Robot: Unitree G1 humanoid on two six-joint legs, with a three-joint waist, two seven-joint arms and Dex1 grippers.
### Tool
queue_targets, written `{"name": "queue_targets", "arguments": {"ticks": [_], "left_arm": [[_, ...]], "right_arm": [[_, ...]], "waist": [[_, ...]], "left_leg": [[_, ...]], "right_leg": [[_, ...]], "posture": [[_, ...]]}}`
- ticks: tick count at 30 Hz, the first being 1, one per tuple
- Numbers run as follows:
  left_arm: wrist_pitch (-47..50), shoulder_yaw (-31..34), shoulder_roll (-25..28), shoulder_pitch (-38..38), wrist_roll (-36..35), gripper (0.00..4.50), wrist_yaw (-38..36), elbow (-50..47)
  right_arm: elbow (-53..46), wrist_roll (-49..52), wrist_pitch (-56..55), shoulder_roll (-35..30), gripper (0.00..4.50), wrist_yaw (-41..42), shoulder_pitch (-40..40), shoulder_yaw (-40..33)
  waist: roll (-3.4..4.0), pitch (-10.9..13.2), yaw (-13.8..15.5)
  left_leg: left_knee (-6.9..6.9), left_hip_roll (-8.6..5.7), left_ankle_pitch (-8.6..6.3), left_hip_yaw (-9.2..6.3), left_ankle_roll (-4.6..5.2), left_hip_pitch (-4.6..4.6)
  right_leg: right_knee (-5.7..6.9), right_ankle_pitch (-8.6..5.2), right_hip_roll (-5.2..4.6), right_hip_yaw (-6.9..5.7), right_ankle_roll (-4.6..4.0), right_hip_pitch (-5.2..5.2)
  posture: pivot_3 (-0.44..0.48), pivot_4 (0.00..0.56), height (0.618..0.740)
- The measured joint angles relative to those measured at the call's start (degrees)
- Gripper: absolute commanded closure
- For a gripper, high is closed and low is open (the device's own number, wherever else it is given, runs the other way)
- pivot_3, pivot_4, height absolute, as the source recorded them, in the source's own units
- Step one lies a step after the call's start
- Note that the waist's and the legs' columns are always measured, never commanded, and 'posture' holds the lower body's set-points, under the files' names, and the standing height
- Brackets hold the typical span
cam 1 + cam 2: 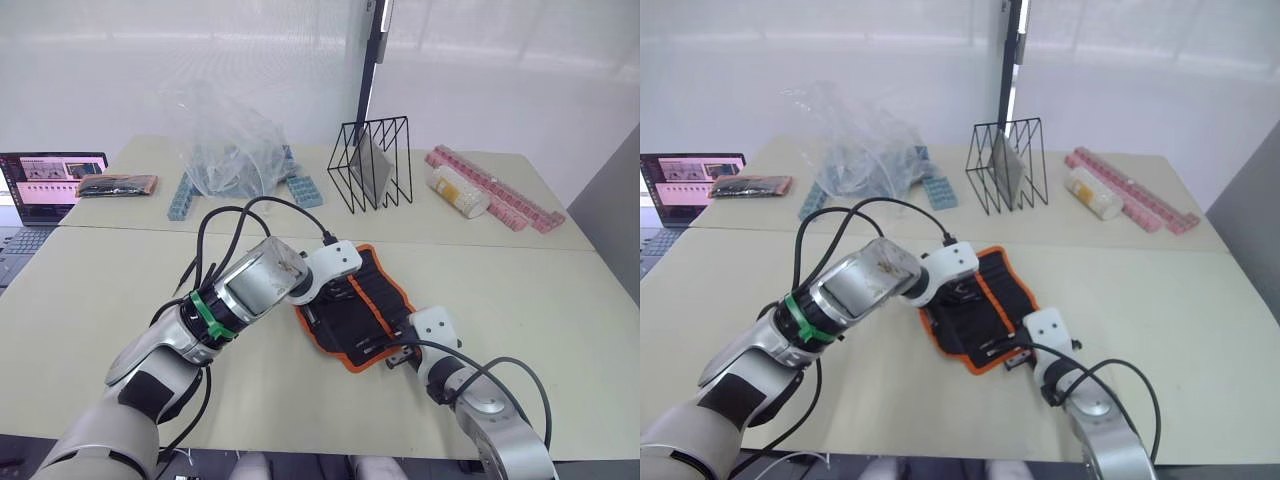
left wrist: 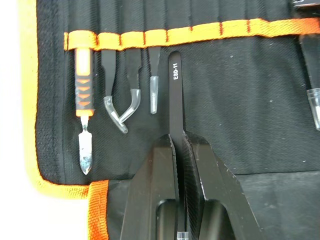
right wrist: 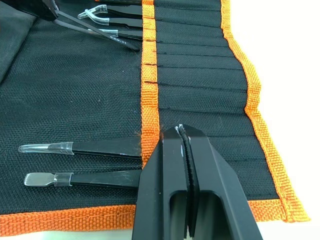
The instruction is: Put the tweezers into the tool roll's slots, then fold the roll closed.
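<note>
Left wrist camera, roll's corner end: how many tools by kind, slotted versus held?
Orange-handled tool, slotted: 1
Slotted tweezers beside it: 3
Held tweezers in the left gripper fingers: 1
Total: 5

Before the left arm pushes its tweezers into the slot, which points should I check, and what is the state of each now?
1. Left gripper holds the ESD-11 tweezers: ok, fingers closed on them.
2. Tweezers' end meets the orange strip at a slot: not yet, it is just short of the strip.
3. That slot is free: ok, the tools already stowed sit in the slots beside it.
4. Tool roll lies open and flat: ok.
5. Right gripper steadies the roll: its fingers are closed at the strip's edge; whether they pinch fabric, cannot tell.
6. All five tweezers stowed: not ok, this pair is still in the gripper.
</note>
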Motion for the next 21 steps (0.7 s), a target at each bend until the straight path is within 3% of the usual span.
{"name": "queue_targets", "arguments": {"ticks": [11, 21], "left_arm": [[-1.89, -0.09, -1.59, -0.01, -0.15, 4.5, 0.52, 2.73], [-7.8, -0.15, -6.23, -0.73, 2.21, 4.5, 1.05, 9.95]], "right_arm": [[0.0, -0.02, 0.02, -0.11, 4.48, 0.0, 0.01, 0.0], [-0.59, -0.12, 0.96, -0.33, 4.48, -0.01, 0.08, 0.0]], "waist": [[0.0, 0.0, 0.08], [-0.02, -0.01, 0.46]], "left_leg": [[0.0, 0.0, 0.0, 0.0, 0.0, 0.01], [0.0, 0.0, 0.0, 0.0, 0.0, 0.01]], "right_leg": [[0.0, 0.0, 0.0, 0.0, 0.0, 0.01], [-0.04, 0.0, 0.0, 0.0, 0.0, 0.06]], "posture": [[0.0, 0.15, 0.72], [0.0, 0.15, 0.72]]}}
